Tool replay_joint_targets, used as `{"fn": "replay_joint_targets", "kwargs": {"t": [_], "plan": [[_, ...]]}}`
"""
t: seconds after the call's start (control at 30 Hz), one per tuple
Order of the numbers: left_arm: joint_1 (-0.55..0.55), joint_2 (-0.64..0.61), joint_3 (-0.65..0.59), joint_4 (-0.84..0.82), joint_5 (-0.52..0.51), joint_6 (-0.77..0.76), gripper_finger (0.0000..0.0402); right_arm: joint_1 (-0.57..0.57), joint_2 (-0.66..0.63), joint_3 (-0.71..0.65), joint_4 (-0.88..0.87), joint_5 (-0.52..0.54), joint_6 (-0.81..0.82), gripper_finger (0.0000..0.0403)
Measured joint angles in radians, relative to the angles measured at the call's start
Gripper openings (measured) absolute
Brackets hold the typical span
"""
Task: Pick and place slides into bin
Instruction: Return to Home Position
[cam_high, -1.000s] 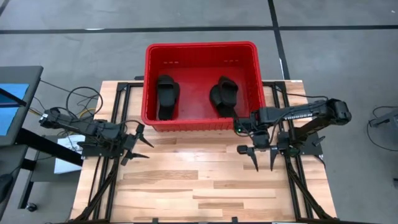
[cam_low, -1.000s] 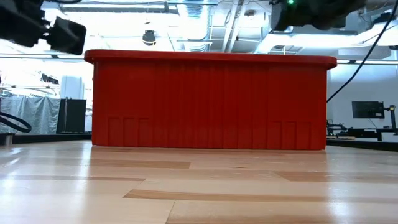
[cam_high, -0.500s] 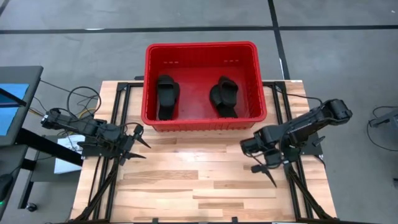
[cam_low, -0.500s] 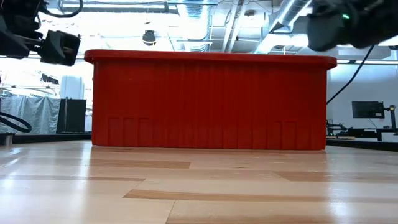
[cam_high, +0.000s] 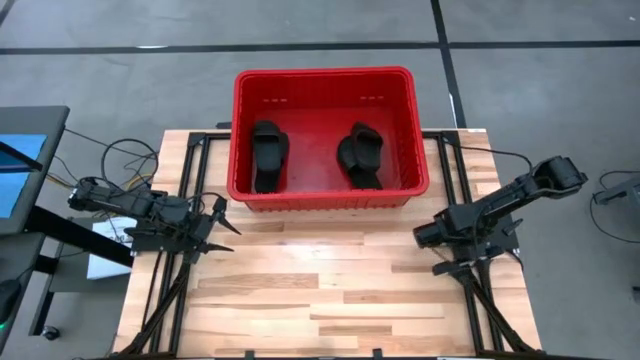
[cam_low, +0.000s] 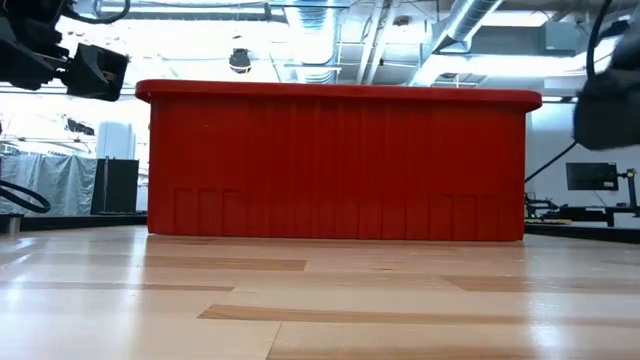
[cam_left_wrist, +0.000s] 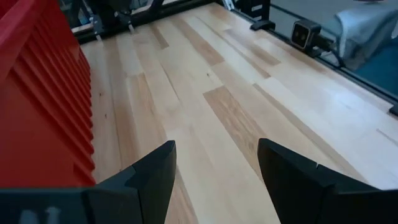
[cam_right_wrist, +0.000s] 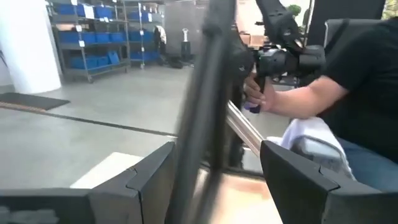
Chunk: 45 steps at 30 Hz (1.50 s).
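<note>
Left hand (cam_high: 220, 222) is well above the bench (cam_high: 330, 290), fingers (cam_left_wrist: 155, 174) spread, nothing between them but bare wood. The bin (cam_high: 325, 72) sits just off the left hand's side; its ribbed red wall fills one edge of the left wrist view, close to the hand but not touching it.

Right hand (cam_right_wrist: 217, 149) is out past the bin's right front corner, near the bench's right edge. Its fingers (cam_right_wrist: 292, 180) are apart and hold nothing. It faces away from the bin, out into the room: a dark frame post (cam_right_wrist: 208, 81) stands directly ahead of it, and beyond that is a seated person (cam_right_wrist: 354, 74) in a black top.

The slides (cam_high: 268, 155) are all inside the bin, well clear of both hands. They lie in two black piles on the floor of it, one toward the left hand's side, the other (cam_high: 362, 155) toward the right hand's side, with a gap of red floor between. Can't count the layers per pile from above.

In the low view the bin wall hides the slides, and the bench in front of it carries nothing.
</note>
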Motion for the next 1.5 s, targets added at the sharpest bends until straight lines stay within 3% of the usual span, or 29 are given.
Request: {"fn": "replay_joint_targets", "kwargs": {"t": [0.13, 0.27, 0.5, 0.7, 1.13, 1.3, 1.5], "plan": [[0.02, 0.0, 0.0, -0.005, 0.0, 0.0, 0.0219, 0.002, 0.038, -0.109, 0.573, -0.001, 0.424, 0.0224], [0.023, 0.0, 0.0, -0.005, 0.0, 0.0, 0.0219, 0.002, 0.113, -0.171, 0.832, 0.0, 0.577, 0.0224], [0.023, 0.0, 0.0, -0.005, 0.0, 0.0, 0.0219, 0.002, 0.227, -0.18, 0.856, -0.026, 0.366, 0.0224], [0.023, 0.0, 0.0, -0.004, 0.0, 0.0, 0.0219, 0.002, 0.265, -0.138, 0.863, 0.057, 0.403, 0.0224], [0.016, -0.021, 0.0, -0.006, 0.0, 0.0, 0.0219, 0.001, 0.27, -0.086, 0.875, 0.506, 0.427, 0.0224], [0.017, -0.1, 0.001, -0.037, 0.0, 0.0, 0.0219, -0.023, 0.059, -0.122, 0.877, 0.681, 0.428, 0.0224], [0.016, -0.176, 0.001, -0.054, 0.0, 0.0, 0.0219, -0.026, -0.186, -0.179, 0.876, 0.719, 0.428, 0.0224]]}}
